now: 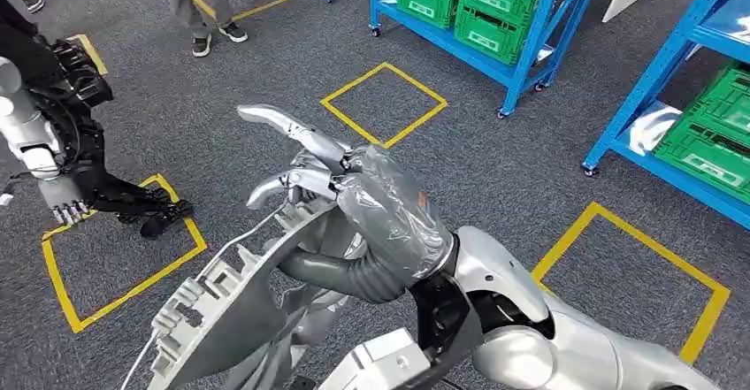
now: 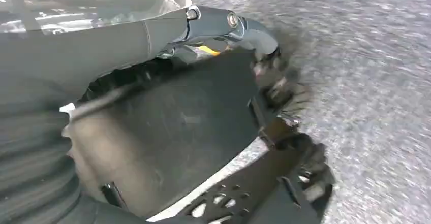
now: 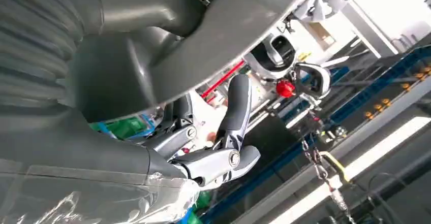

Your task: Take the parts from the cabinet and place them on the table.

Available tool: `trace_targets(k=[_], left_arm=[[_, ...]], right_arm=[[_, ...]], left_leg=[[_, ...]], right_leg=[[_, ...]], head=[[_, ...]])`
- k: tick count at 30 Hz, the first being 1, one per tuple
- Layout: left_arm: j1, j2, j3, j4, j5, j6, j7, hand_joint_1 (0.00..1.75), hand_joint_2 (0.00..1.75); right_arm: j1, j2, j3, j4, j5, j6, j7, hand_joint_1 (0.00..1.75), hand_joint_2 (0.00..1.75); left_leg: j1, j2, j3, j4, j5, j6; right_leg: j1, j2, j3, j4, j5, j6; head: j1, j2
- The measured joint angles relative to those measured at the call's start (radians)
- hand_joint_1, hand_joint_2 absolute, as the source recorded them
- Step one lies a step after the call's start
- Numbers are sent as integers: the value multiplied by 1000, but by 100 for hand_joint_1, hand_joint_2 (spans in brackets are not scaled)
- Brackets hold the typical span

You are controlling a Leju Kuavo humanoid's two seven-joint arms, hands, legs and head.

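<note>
In the head view my right hand (image 1: pixel 371 204), wrapped in clear film, holds a large curved grey plastic part (image 1: pixel 230 310) low in the middle, thumb under it and fingers stretched over its upper edge. The right wrist view has the same grey part (image 3: pixel 152 56) close up, with the fingers (image 3: pixel 223 153) beyond it. At the far left another robot with a silver arm and black legs stands on the carpet. The left wrist view looks along a black part (image 2: pixel 178 132), with my left hand (image 2: pixel 101 36) clasped on its rim.
Blue racks with green crates (image 1: pixel 478 1) stand at the back, and another blue rack (image 1: pixel 707 133) stands at the right. Yellow taped squares (image 1: pixel 385 103) mark the grey carpet. A person's legs (image 1: pixel 208 19) stand at the back left.
</note>
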Motion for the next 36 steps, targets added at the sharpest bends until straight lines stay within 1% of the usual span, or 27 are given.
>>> trace_targets(k=[2, 3, 4, 6, 7, 8, 10, 13, 14, 15, 16, 18, 19, 20, 21, 22, 23, 24, 25, 27, 28, 29, 30, 31, 33, 34, 36], left_arm=[[-4, 3, 0, 0, 1, 5, 0, 0, 175], [-5, 3, 0, 0, 1, 6, -2, 0, 175], [-6, 4, 0, 0, 2, 9, -1, 0, 175], [-4, 7, 0, 0, 2, 10, 1, 0, 175], [-2, 9, 0, 0, 4, 10, 3, 0, 175], [-2, 7, 0, -1, 2, 10, 3, 0, 175], [-4, 6, 0, -2, 1, 10, 3, 0, 175], [3, 9, 0, -2, 1, 8, 2, 0, 175], [3, 8, 0, -2, 2, 8, 3, 0, 175], [1, 8, 0, -2, 1, 9, 4, 0, 175], [0, 8, 0, -2, 1, 9, 4, 0, 175], [2, 5, 0, -2, 1, 9, 4, 0, 175], [5, 6, 0, -2, 1, 9, 4, 0, 175], [5, 6, 0, -2, 1, 9, 3, 0, 175], [3, 6, 0, -2, 1, 9, 3, 0, 175], [1, 5, 0, -2, 1, 9, 3, 0, 175], [1, 3, 0, -4, 0, 9, 3, 0, 175], [-1, 2, 0, -4, 0, 10, 3, 0, 175], [-2, 1, 0, -5, 0, 9, 3, 0, 175], [1, 0, 0, -6, 0, 9, 3, 0, 175], [-1, 3, 0, -6, -1, 9, 2, 0, 175], [0, 2, 0, -6, 2, 8, 2, 0, 175], [1, 3, 0, -6, 3, 8, 6, 0, 175], [0, 3, 0, -6, 2, 10, 6, 0, 175], [-4, 5, 0, -6, 2, 11, 3, 0, 175], [-6, 6, 0, -6, 2, 11, 3, 0, 175], [-4, 9, 0, -6, 2, 11, 3, 0, 175]], right_arm=[[5, 0, 1, 0, 1, -1, 1, 175, 175], [7, -1, 2, 0, 1, -1, 1, 175, 175], [8, 0, 2, 0, 2, -1, 1, 175, 175], [8, 0, 2, 0, 2, -2, 1, 175, 175], [8, 0, 2, 0, 2, -2, 1, 175, 175], [7, 1, 1, 0, 2, -3, 1, 175, 175], [6, 1, 1, 0, 2, -3, 0, 175, 175], [6, 2, -1, 0, 2, -5, 0, 175, 175], [4, 2, -1, 0, 2, -5, 0, 175, 175], [4, 2, -2, 0, 3, -7, -2, 175, 175], [5, 1, -2, 0, 3, -8, -2, 175, 175], [12, -1, 0, 0, 3, -8, -2, 175, 175], [15, -2, 0, 0, 3, -8, -2, 175, 175], [16, -2, 0, 0, 3, -8, -2, 175, 175], [15, -2, 0, 0, 3, -8, -2, 175, 175], [15, -2, 0, 0, 3, -8, -2, 175, 175], [14, -2, 0, 0, 3, -8, -2, 175, 175], [14, -2, 0, 0, 3, -9, -2, 175, 175], [13, -2, -1, 0, 3, -10, -2, 175, 175], [13, -2, -1, 0, 3, -10, -2, 175, 175], [13, 0, -2, -1, 3, -10, -2, 175, 175], [13, 1, -3, 0, 3, -10, -2, 175, 175], [12, 3, -3, 0, 3, -11, -2, 175, 175], [10, 3, -2, 0, 3, -12, -3, 175, 175], [17, 3, 0, 0, 3, -11, -2, 175, 175], [19, 3, 1, 0, 3, -11, -2, 175, 175], [18, 3, 0, 0, 3, -11, -2, 175, 175]], left_leg=[[7, 19, -69, 157, -75, -14], [11, 21, -87, 201, -88, -19], [15, 22, -81, 197, -78, -22], [21, 35, -12, 73, -10, -28], [23, 67, 46, -29, 28, -31], [21, 122, 68, -81, 24, -26], [15, 103, 68, -78, 29, -1], [12, 64, 69, -87, 40, 23], [15, 55, 68, -89, 44, 29], [15, 44, 67, -89, 47, 35], [13, 32, 65, -89, 47, 40], [6, 0, 61, -89, 48, 44], [2, -15, 61, -89, 49, 45], [-1, -32, 62, -89, 49, 45], [-4, -49, 63, -88, 50, 46], [-5, -65, 65, -88, 50, 46], [-2, -76, 63, -89, 50, 46], [-7, -86, 58, -87, 51, 42], [-3, -97, 52, -87, 53, 38], [4, -117, 49, -93, 56, 25], [-1, -131, 49, -97, 55, 19], [-3, -77, 45, -83, 49, 21], [-5, -20, 30, -49, 24, 14], [0, 9, -7, 25, -13, 6], [8, 19, -80, 168, -65, -6], [12, 21, -96, 195, -64, -11], [19, 27, -62, 124, -2, -21]], right_leg=[[1, -32, 0, 1, -2, -1], [1, -48, 0, 1, -4, 1], [0, -62, 1, 2, -5, 3], [-3, -89, 2, 5, -9, 9], [-5, -101, 3, 11, -13, 16], [0, -110, 4, 16, -18, 24], [2, -125, 7, 17, -22, 42], [-4, -157, 21, 4, -22, 63], [-10, -106, 17, 24, -41, 66], [-10, -58, -9, 82, -80, 64], [-9, -30, -48, 163, -121, 63], [-3, -12, -130, 314, -168, 57], [0, -12, -143, 328, -160, 53], [3, -11, -135, 297, -127, 46], [7, -4, -107, 223, -76, 37], [11, 14, -66, 126, -22, 26], [15, 59, -31, 41, 17, 17], [14, 80, -22, 20, 4, 11], [17, 64, -24, 13, 8, 14], [23, 47, -22, 11, 8, 10], [18, 31, -12, -4, 12, 5], [13, 14, 1, -20, 18, 2], [13, 4, 10, -27, 16, -2], [12, -11, 15, -27, 14, -4], [12, -43, 20, -25, 5, -3], [11, -60, 21, -22, 1, -1], [8, -87, 23, -13, -10, 7]], head=[[-3, 0], [-5, 0], [-5, 0], [-6, 0], [-6, 0], [-11, 0], [-7, 0], [-4, 0], [2, 0], [6, 0], [13, 0], [18, 0], [19, 0], [19, 0], [20, 0], [19, 0], [21, 0], [15, 0], [18, 0], [21, 0], [21, 0], [20, 0], [9, 0], [5, 0], [3, 0], [2, 0], [1, 0]])
